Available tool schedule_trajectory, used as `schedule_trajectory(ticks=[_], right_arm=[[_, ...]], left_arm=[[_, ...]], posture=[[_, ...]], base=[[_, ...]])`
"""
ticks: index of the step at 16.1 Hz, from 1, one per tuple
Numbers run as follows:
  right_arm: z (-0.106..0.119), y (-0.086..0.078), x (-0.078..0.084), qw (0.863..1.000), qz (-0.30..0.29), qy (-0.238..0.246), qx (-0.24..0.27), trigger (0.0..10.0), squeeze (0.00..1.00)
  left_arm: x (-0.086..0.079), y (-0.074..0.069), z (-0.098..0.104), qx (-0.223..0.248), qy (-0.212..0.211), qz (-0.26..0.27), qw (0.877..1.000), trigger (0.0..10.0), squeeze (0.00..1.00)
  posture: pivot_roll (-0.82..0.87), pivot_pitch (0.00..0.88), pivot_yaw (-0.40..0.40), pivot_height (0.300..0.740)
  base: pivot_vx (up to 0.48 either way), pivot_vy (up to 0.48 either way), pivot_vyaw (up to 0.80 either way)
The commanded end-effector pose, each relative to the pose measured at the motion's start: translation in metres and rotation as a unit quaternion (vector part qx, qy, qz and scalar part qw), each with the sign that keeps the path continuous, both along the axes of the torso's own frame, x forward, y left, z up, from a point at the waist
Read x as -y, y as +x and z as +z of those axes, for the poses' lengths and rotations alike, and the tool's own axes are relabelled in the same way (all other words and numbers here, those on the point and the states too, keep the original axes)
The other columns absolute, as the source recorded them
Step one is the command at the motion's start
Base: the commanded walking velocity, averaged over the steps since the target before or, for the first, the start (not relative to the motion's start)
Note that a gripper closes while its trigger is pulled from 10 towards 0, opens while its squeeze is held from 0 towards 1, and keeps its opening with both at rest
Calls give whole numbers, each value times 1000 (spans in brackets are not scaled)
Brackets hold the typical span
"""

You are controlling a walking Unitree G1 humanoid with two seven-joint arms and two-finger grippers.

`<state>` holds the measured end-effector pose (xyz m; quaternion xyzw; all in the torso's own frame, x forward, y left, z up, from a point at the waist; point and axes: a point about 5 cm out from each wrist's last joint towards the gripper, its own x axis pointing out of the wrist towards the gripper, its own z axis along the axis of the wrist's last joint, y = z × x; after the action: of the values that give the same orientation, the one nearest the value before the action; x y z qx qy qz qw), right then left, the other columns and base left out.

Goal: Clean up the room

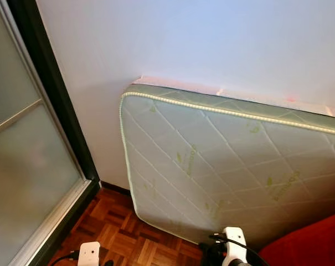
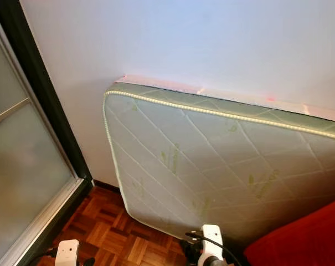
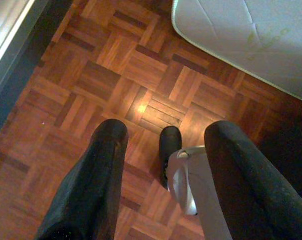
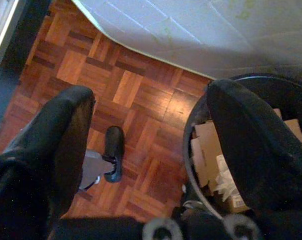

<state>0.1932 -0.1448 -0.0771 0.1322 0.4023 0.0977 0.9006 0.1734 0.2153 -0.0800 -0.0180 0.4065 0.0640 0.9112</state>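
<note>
**Bin of rubbish under my right gripper**

The bin (image 4: 200, 150), holding cardboard and paper, stands on the parquet floor (image 3: 91, 75) near the leaning mattress (image 1: 228, 160). My right gripper (image 4: 151, 117) and left gripper (image 3: 165, 145) both hang spread, empty.

A mattress (image 1: 228, 166) leans against the wall (image 1: 184, 39), sliding door (image 1: 23, 166) left.

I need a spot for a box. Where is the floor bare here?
Bare parquet floor lies between the sliding door and the mattress leaning on the wall. By the right gripper it is crowded: a black bin holding cardboard, with something red beside the mattress.
</note>
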Motion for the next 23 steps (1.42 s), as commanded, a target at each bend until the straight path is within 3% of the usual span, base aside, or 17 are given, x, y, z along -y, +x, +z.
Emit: schedule_trajectory(ticks=[1,9,11,12,14,17,23], right_arm=[[0,1,3,1000,0,-1,-2,10000,0],[-3,-4,9,999,-9,-31,-15,10000,0],[-3,-3,17,997,-44,-55,-20,10000,0],[-2,-1,30,990,-129,-55,-25,10000,0],[-1,-1,40,981,-182,-60,-29,10000,0],[-1,-2,47,978,-187,-83,-30,10000,0],[-4,-7,46,979,-186,-67,-39,10000,0]], left_arm=[[-1,0,0,-1,6,-5,1000,10000,0],[5,2,0,-3,0,-1,1000,10000,0],[6,2,-1,-5,-1,1,1000,10000,0],[7,1,-2,-12,1,0,1000,10000,0],[7,1,-2,-14,2,0,1000,10000,0],[7,1,-2,-15,2,0,1000,10000,0],[8,2,-2,-15,0,1,1000,10000,0]], posture=[[93,0,-40,740],[94,0,-41,740],[96,0,-42,740],[98,0,-41,740],[96,0,-40,740],[93,0,-43,740],[93,0,-46,740]], base=[[0,0,0],[0,0,0],[0,0,0],[0,0,0],[0,0,0],[0,0,0],[0,0,0]])
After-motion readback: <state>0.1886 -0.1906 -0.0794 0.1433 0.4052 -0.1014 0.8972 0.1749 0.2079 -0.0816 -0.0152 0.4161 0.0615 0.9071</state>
